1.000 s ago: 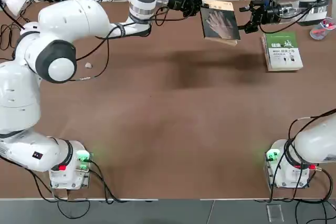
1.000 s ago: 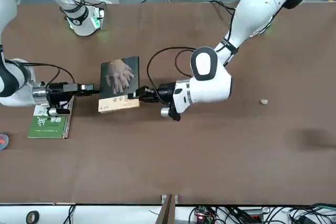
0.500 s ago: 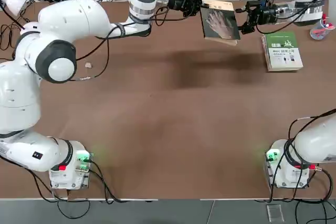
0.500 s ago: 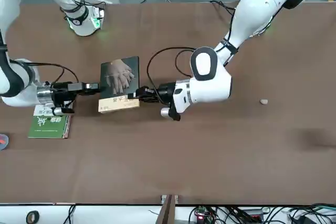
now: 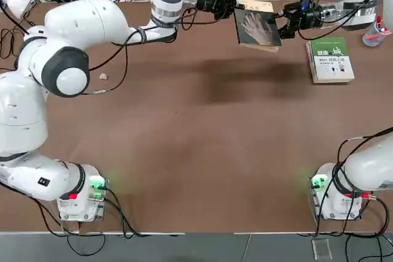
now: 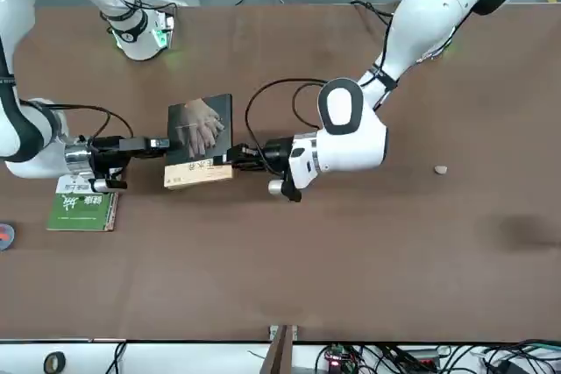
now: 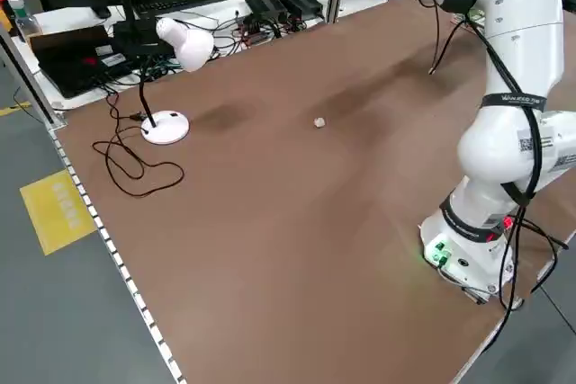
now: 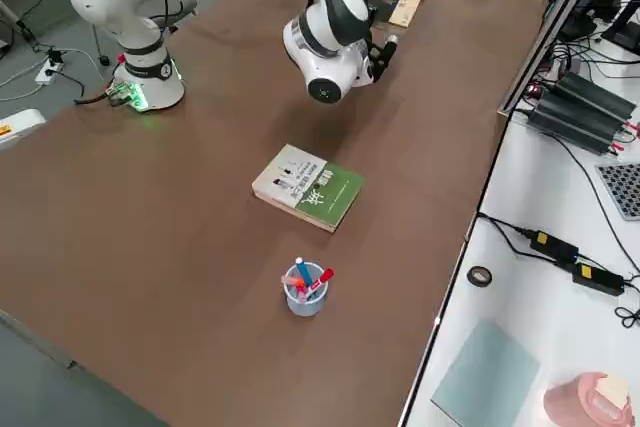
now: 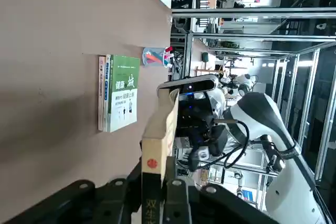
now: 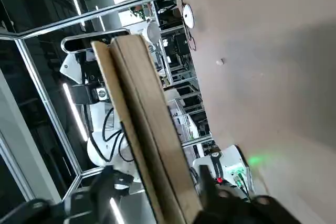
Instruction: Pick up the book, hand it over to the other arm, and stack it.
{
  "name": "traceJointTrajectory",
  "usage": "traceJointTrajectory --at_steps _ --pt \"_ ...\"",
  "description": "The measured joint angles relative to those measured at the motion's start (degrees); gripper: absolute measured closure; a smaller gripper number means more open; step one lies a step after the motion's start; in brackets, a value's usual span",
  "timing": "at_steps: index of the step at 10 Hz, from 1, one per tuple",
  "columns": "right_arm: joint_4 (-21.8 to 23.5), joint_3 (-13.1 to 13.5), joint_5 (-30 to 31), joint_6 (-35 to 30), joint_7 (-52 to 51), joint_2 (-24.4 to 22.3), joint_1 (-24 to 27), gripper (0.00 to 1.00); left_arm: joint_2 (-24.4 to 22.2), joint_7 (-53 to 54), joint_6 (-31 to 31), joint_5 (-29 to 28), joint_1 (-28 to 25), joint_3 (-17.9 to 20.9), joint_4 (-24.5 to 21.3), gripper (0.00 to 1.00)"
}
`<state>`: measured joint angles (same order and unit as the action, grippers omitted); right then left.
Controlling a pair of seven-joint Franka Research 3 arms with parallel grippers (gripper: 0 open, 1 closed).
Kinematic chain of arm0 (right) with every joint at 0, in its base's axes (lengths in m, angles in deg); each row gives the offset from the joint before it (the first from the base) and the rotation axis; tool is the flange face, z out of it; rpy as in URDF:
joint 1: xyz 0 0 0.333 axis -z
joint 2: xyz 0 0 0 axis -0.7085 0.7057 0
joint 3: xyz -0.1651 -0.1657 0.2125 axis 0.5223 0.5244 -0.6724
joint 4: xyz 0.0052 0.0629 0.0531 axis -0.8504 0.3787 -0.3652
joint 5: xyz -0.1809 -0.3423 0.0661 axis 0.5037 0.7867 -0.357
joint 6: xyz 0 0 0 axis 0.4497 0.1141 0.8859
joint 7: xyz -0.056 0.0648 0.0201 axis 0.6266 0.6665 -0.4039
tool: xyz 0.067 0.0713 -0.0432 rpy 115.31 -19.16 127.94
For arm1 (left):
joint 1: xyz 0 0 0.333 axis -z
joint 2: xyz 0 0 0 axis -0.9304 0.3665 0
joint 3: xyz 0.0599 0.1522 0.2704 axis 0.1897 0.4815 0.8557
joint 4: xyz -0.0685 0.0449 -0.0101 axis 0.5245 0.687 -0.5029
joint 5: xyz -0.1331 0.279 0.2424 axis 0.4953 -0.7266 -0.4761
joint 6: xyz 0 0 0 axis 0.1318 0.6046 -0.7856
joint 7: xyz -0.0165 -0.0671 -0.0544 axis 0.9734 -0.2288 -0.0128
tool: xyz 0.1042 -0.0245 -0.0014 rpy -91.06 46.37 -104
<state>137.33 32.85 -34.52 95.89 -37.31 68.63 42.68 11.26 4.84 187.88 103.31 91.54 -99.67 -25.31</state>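
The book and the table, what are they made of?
The book looks like paper with a thin card cover: its dark front shows a printed pale hand, and its edge is tan, like stacked pages. The table is brown and matt, maybe laminate or a mat; that cannot be told for sure.

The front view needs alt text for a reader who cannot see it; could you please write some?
Two robot arms meet over a brown table, with a thin dark book held above it between them. The left gripper is shut on one edge; the right gripper is at the opposite edge. A green-and-white book lies flat beneath the right arm.
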Motion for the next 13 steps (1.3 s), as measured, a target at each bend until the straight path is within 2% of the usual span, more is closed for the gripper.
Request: traceJointTrajectory --at_steps 2,3,5,8,11,12,13 --pt "0.01 0.00 0.01 0.07 0.00 0.01 0.00 0.52 0.00 0.00 0.00 0.00 0.00 0.00 0.09 0.98" --pt "0.01 0.00 0.01 0.10 0.00 0.01 0.00 0.67 0.00 0.00 0.00 0.00 0.00 0.00 0.10 0.98" --pt "-0.01 0.02 -0.02 -0.01 0.00 0.00 0.03 0.84 0.09 0.00 0.00 0.00 0.01 0.03 0.10 0.98" --pt "-0.01 0.13 -0.02 -0.47 0.69 0.01 0.13 0.85 0.25 -0.10 0.00 0.01 0.02 0.01 0.10 0.94" --pt "-0.01 0.21 -0.04 -0.79 1.35 0.01 0.20 0.85 0.24 -0.52 0.00 0.38 0.07 -0.04 0.40 0.65" --pt "-0.01 0.22 -0.04 -0.82 1.42 0.01 0.20 0.85 0.24 -0.54 0.00 0.40 0.05 -0.01 0.51 0.65" --pt "-0.01 0.23 -0.04 -0.92 1.47 0.01 0.21 0.85 0.24 -0.54 0.00 0.40 0.03 0.04 0.65 0.56"
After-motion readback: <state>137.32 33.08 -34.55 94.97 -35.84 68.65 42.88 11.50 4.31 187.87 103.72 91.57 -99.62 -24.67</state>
